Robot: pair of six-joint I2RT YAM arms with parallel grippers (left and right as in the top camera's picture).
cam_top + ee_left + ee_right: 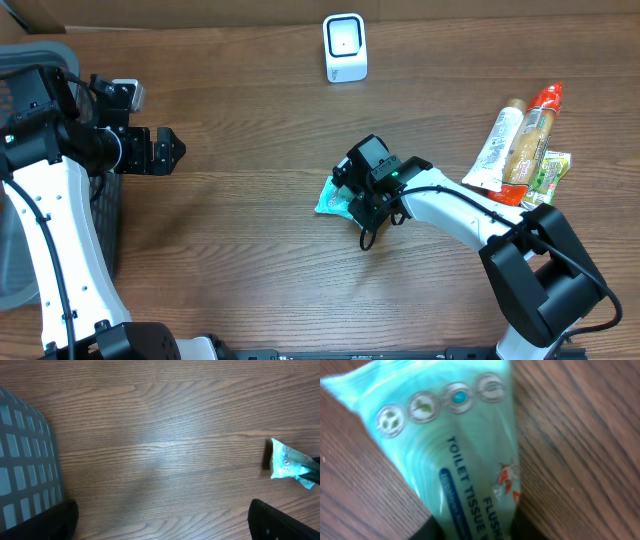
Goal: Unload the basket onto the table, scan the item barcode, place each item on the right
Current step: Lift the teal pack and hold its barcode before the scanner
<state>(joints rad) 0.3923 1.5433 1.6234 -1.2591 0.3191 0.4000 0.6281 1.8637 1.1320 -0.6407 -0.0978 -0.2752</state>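
"TOILET TISSUE", "FLUSH…" on teal packet [451, 455].

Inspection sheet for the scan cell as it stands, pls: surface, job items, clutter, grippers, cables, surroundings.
Surface: wood table, no spills seen.
Job's things: white scanner upright at the far edge; teal tissue packet mid-table.
Clutter: snack packs piled on the right.
Grippers: left gripper open, empty; right gripper closed on the tissue packet.
Cables: black cable looping below the right wrist.
Surroundings: grey basket at the left.
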